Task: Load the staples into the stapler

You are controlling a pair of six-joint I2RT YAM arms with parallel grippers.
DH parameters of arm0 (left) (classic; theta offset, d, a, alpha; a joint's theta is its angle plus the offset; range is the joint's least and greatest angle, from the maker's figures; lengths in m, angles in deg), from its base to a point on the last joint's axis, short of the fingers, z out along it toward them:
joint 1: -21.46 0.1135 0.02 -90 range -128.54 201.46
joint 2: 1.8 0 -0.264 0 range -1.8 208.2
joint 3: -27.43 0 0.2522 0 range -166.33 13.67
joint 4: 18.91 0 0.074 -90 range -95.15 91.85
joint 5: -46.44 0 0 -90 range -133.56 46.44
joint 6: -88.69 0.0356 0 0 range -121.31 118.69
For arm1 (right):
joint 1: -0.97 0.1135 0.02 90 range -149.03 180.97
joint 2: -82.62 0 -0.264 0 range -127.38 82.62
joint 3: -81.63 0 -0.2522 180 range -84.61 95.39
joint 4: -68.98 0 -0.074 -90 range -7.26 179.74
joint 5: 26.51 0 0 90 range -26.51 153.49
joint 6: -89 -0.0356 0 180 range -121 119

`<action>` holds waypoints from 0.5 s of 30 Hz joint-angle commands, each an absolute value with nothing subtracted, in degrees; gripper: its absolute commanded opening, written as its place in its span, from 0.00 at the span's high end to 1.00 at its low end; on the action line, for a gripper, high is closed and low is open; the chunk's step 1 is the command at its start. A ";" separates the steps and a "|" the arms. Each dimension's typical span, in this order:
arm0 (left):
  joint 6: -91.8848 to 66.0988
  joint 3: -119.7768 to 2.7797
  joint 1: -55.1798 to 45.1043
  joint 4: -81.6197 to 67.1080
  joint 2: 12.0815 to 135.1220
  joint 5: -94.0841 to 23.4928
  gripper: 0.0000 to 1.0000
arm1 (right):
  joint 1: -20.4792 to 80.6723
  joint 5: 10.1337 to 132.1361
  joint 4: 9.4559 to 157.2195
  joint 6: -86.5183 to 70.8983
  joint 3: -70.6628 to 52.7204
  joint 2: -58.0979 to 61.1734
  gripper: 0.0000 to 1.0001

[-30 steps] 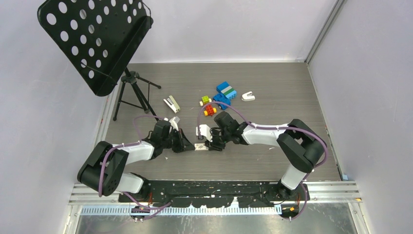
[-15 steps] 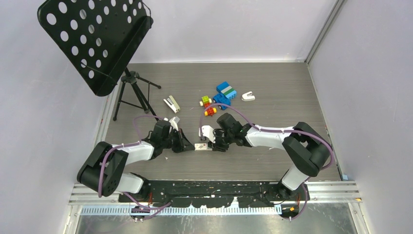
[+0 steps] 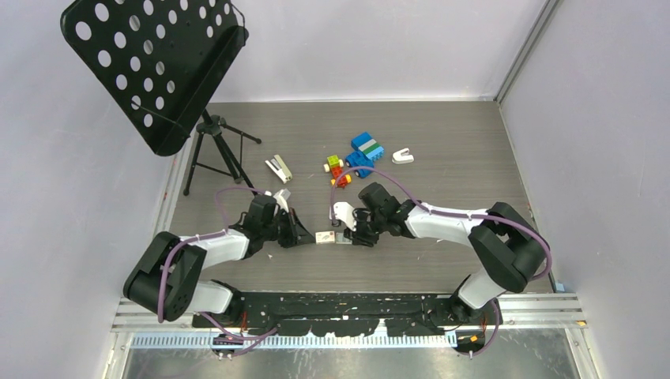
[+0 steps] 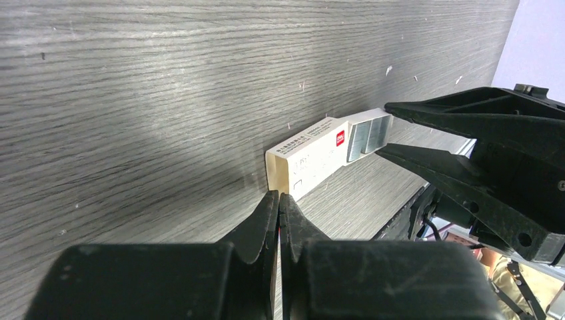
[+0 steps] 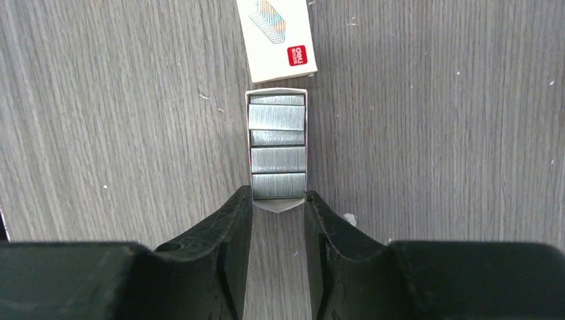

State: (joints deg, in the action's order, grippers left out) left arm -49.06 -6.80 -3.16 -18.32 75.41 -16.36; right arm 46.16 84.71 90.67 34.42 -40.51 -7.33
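The staples (image 5: 278, 160) lie as several silvery strips in a white inner tray (image 5: 277, 204) drawn out of its box sleeve (image 5: 276, 37). My right gripper (image 5: 278, 200) is shut on the tray's near end, one finger on each side. In the left wrist view my left gripper (image 4: 278, 199) is shut at the sleeve's (image 4: 310, 157) other end, with a thin pale flap between the jaws; the staples (image 4: 368, 137) show beyond. In the top view the box (image 3: 324, 236) lies between the left gripper (image 3: 306, 237) and the right gripper (image 3: 351, 238). The stapler (image 3: 277, 167) lies apart, further back.
Toy blocks (image 3: 365, 148) and small coloured bricks (image 3: 337, 170) lie behind the grippers. A white claw-shaped piece (image 3: 402, 156) lies at their right. A black music stand (image 3: 150, 63) on a tripod (image 3: 217, 150) stands at the back left.
My right gripper has moved to the right, drawing the tray of staples out of the sleeve. My left gripper and the sleeve have stayed in place.
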 commanded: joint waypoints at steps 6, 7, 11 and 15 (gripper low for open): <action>-48.59 -8.30 -2.97 -17.65 73.40 -16.72 0.95 | 45.97 82.43 95.09 33.90 -39.87 -2.80 0.70; -48.64 -8.30 -2.97 -17.57 73.24 -16.75 0.94 | 45.98 82.40 95.66 33.90 -39.55 -2.88 0.69; -48.60 -8.48 -2.97 -16.45 71.82 -17.00 0.84 | 45.97 81.98 97.10 34.02 -38.91 -3.04 0.58; -48.28 -9.26 -2.97 -14.42 70.17 -17.46 0.68 | 45.97 81.69 97.82 33.63 -38.74 -2.59 0.52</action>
